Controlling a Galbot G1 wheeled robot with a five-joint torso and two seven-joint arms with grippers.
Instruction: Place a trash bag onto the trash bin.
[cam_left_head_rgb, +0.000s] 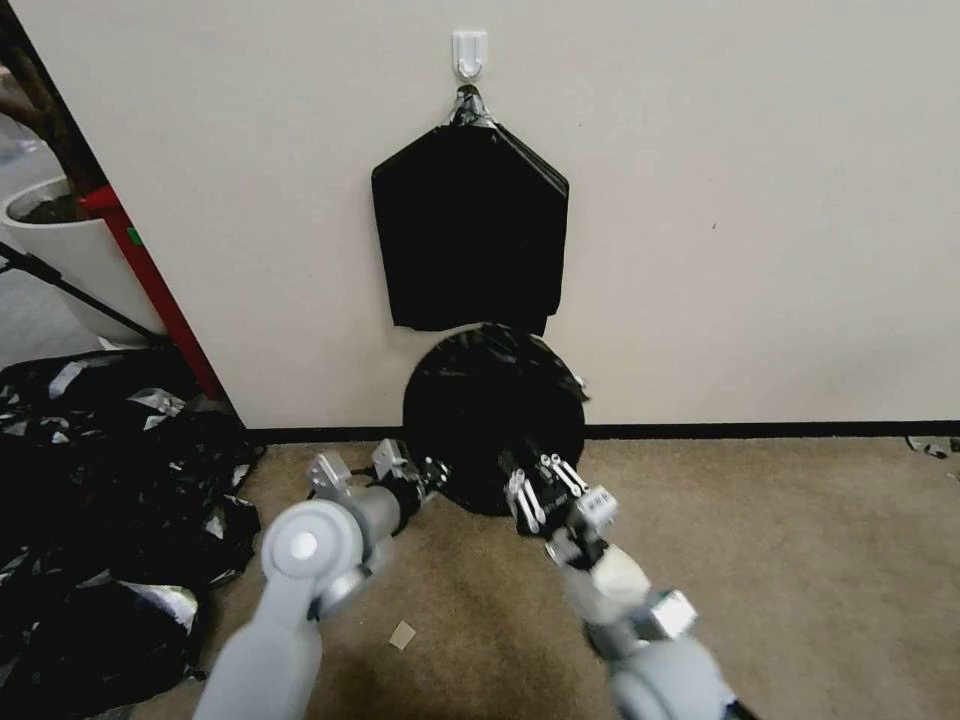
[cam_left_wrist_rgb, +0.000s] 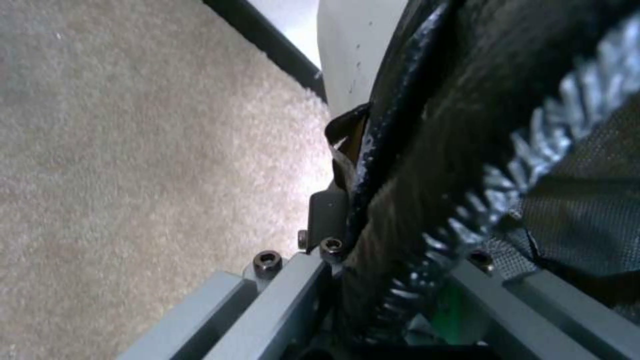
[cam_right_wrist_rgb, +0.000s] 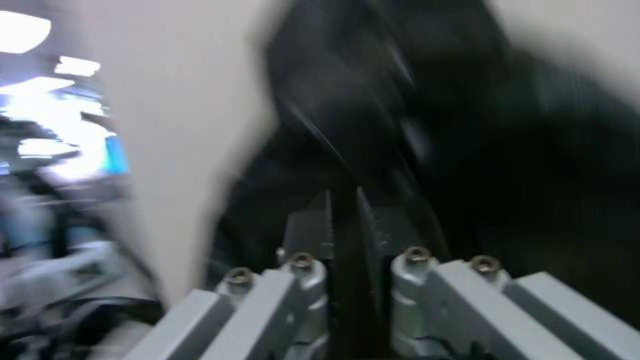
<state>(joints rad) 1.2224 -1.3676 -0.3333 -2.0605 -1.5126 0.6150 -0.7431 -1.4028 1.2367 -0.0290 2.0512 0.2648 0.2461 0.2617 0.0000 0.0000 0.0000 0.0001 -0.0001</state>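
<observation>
Head view: bag (cam_left_head_rgb: 492, 415) is stretched as a round black disc over the bin, on the carpet (cam_left_head_rgb: 800, 560) against the wall (cam_left_head_rgb: 760, 200), directly below the flat black stack (cam_left_head_rgb: 470, 232) hanging from a white hook (cam_left_head_rgb: 469, 52).
Left gripper (cam_left_head_rgb: 432, 474): at the disc's lower left edge; fingers close together with black film between them, clamped on the bag.
Right gripper (cam_left_head_rgb: 522, 470): at the disc's lower right edge; fingers nearly together, closing on the bag's film.
Left wrist view: a cream surface shows beside the film; bag (cam_left_wrist_rgb: 427, 150) runs between the fingers (cam_left_wrist_rgb: 328, 212), its gathered hem bright and wrinkled.
Right wrist view: blurred; two narrow fingers (cam_right_wrist_rgb: 313, 225) stand close with dark film (cam_right_wrist_rgb: 413, 110) in the slit between them.
Orientation: bag's mouth faces up toward the camera; the disc is round, no clear long axis.
Surroundings: heap of black plastic (cam_left_head_rgb: 100, 500) lies on the floor to the robot's left.
</observation>
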